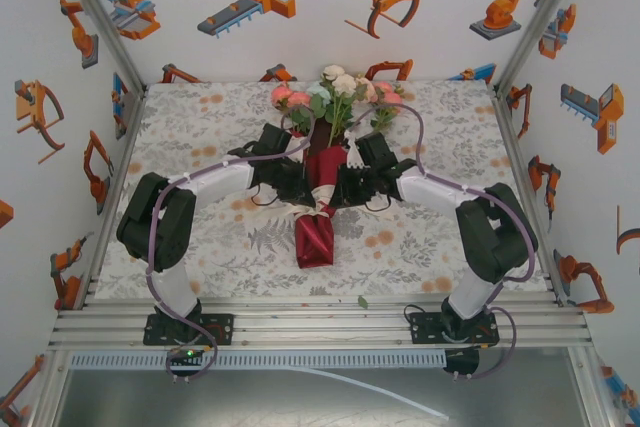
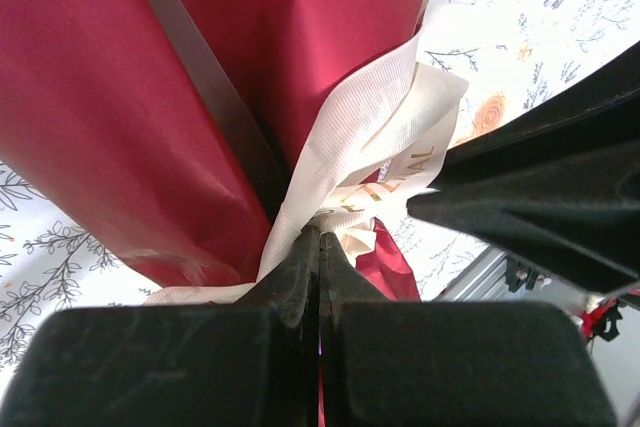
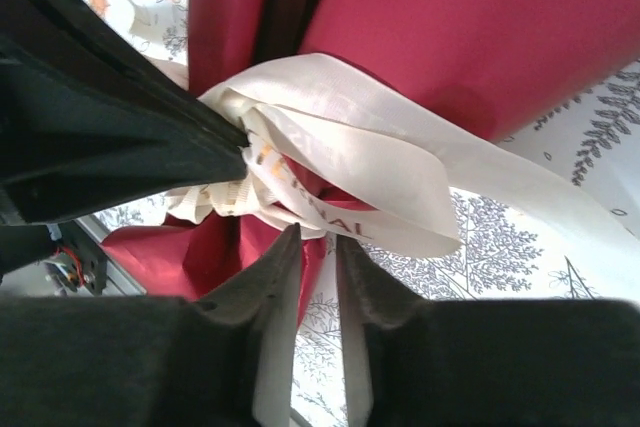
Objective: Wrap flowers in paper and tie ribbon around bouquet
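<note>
From above, the bouquet (image 1: 322,182) lies in the middle of the tabletop with its blooms pointing away from me. Pink, white and pale green flowers (image 1: 338,92) on thin stems rise from a narrow cone of crimson paper (image 1: 314,237), whose blunt end faces my bases. A cream ribbon (image 1: 322,199) crosses the cone's waist. My left fingers (image 1: 303,190) and right fingers (image 1: 345,189) meet there from either side. The tabletop (image 1: 200,137) wears a cloth printed with grey leaves and orange blooms. The white walls (image 1: 300,7) carry orange robot drawings, and an aluminium rail (image 1: 320,317) runs along the near edge.

At my left wrist, the left fingers (image 2: 318,247) are pressed together with no gap, pinching the ribbon (image 2: 365,137) at its bunched knot. The satin is finely ribbed and floppy, and printed with gold letters. The paper (image 2: 130,97) is smooth and glossy, and a darker strip runs down it.

At my right wrist, the right fingers (image 3: 293,245) stand slightly apart. Their tips sit just beneath a loop of ribbon (image 3: 350,147), clamping nothing I can see. The tip of my left fingers (image 3: 150,147) bites the knot from the left, against the paper (image 3: 480,27).
</note>
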Robot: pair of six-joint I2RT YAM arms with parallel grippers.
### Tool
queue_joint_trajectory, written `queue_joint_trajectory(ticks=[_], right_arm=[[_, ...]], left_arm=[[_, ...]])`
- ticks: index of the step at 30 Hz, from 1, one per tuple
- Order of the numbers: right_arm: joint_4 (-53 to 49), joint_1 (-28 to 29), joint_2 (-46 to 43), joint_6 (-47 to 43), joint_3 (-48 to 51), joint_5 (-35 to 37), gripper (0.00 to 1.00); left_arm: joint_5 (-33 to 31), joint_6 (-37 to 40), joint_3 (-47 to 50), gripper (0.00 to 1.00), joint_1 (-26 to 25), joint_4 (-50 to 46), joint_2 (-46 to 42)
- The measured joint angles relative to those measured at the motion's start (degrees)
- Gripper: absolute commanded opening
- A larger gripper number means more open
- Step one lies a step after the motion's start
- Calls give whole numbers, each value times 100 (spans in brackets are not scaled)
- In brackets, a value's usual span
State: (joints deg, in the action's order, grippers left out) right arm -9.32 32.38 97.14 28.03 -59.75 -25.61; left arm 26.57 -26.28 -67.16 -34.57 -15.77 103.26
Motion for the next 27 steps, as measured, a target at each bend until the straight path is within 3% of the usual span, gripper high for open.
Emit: queue_joint_trajectory(ticks=[4,8,13,16,22,27], right_arm=[[275,37,-22,258,0,-92,40],[522,140,-31,442,0,-94,40],[750,197,37,579,0,-116,25],[752,195,138,601,0,-136,22],[721,197,304,590,0,-197,34],[697,197,313,514,0,-199,34]], left_arm=[[28,-24,20,0,0,39,0],[46,-42,20,0,0,52,0],[48,-44,22,0,0,57,0],[48,-44,24,0,0,59,0],[50,-83,44,0,2,92,0],[52,-105,50,0,11,101,-2]])
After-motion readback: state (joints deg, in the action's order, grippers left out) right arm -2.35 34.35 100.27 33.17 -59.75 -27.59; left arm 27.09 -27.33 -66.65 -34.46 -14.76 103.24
